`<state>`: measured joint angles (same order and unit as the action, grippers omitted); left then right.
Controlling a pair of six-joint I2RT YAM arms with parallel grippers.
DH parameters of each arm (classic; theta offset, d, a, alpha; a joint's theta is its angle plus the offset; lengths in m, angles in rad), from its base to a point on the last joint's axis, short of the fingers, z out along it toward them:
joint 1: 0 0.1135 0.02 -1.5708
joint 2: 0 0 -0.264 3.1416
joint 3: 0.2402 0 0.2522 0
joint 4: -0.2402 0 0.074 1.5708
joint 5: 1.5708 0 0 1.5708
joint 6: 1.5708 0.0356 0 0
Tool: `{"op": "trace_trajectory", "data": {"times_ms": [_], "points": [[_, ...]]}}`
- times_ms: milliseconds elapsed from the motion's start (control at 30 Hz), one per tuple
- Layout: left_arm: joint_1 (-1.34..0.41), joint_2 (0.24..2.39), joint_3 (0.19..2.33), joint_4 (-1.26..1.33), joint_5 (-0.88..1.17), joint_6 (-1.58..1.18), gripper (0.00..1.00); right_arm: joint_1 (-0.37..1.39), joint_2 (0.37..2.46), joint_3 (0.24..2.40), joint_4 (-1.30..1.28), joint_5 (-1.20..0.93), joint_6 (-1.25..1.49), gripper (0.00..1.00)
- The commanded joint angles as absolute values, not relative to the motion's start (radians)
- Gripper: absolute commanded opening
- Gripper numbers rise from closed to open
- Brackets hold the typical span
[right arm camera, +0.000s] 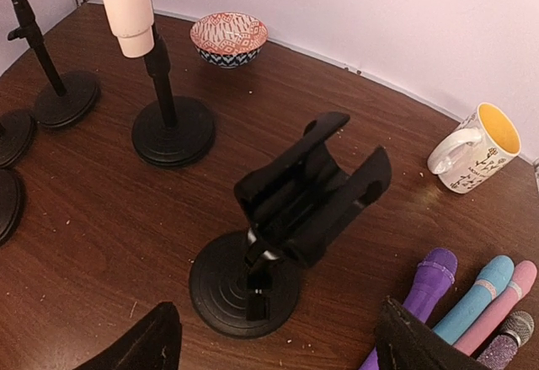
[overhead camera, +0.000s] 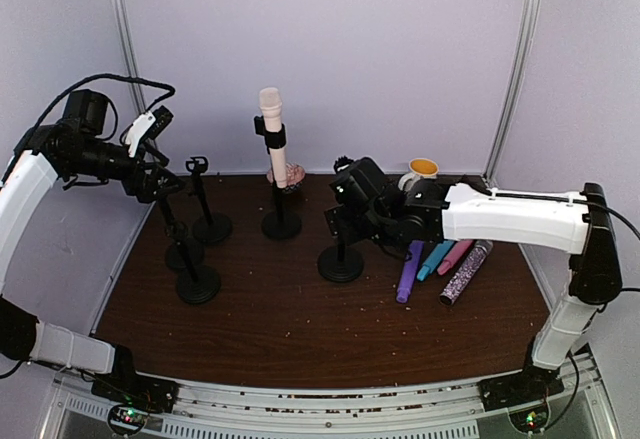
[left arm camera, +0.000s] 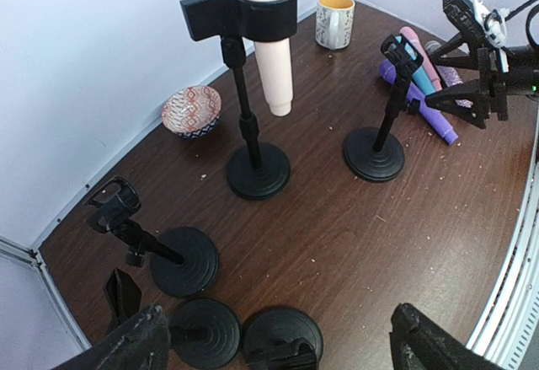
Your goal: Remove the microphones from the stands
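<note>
Right wrist view has my right gripper (right arm camera: 278, 328) spread wide and holding nothing, its dark fingers (right arm camera: 156, 340) at the bottom corners. Ahead of them stands an empty stand (right arm camera: 244, 290) on the dark wooden table (right arm camera: 101, 210), its open clip (right arm camera: 313, 186) tilted, with no finger touching it. The cream microphone (overhead camera: 271, 124) is at the back centre of the table. It is upright, head up, gripped around its handle by the black holder (overhead camera: 274, 139) of the tall stand (overhead camera: 281, 223). From my wrist I see only its lower end hanging above that stand's round base. A patterned bowl (right arm camera: 229, 37) lies just behind that base, near the back wall. To the right of my fingers, four loose microphones lie side by side on the wood: a purple one (right arm camera: 421, 286), a blue one (right arm camera: 476, 298), a pink one (right arm camera: 509, 294) and a glittery one (right arm camera: 505, 336). A white mug (right arm camera: 476, 151) with a yellow inside stands behind them. My left gripper (left arm camera: 282, 340) is also spread wide and empty, raised over the left part of the table. Three more empty stands (overhead camera: 197, 281) are bunched together beneath it, well apart from the cream microphone. Small crumbs are scattered over the wood.
</note>
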<state>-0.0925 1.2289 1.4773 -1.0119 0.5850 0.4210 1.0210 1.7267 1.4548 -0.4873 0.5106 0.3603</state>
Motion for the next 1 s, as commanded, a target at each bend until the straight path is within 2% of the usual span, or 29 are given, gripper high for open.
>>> {"op": "trace_trajectory", "data": {"times_ms": [0, 333, 633, 833, 967], "points": [[-0.086, 1.220, 1.465, -0.989, 0.605, 0.423, 0.93, 1.017, 1.798, 1.518, -0.431, 0.574, 0.329, 0.77], [-0.085, 1.211, 1.462, -0.989, 0.597, 0.431, 0.94, 1.005, 1.912, 1.549, -0.398, 0.647, 0.335, 0.59], [-0.085, 1.214, 1.463, -0.989, 0.607, 0.430, 0.94, 1.006, 1.940, 1.559, -0.365, 0.623, 0.322, 0.20], [-0.085, 1.203, 1.456, -0.989, 0.602, 0.434, 0.94, 1.007, 1.961, 1.586, -0.348, 0.585, 0.317, 0.02], [-0.086, 1.200, 1.455, -0.989, 0.602, 0.433, 0.94, 1.021, 1.980, 1.629, -0.330, 0.548, 0.308, 0.00]]}}
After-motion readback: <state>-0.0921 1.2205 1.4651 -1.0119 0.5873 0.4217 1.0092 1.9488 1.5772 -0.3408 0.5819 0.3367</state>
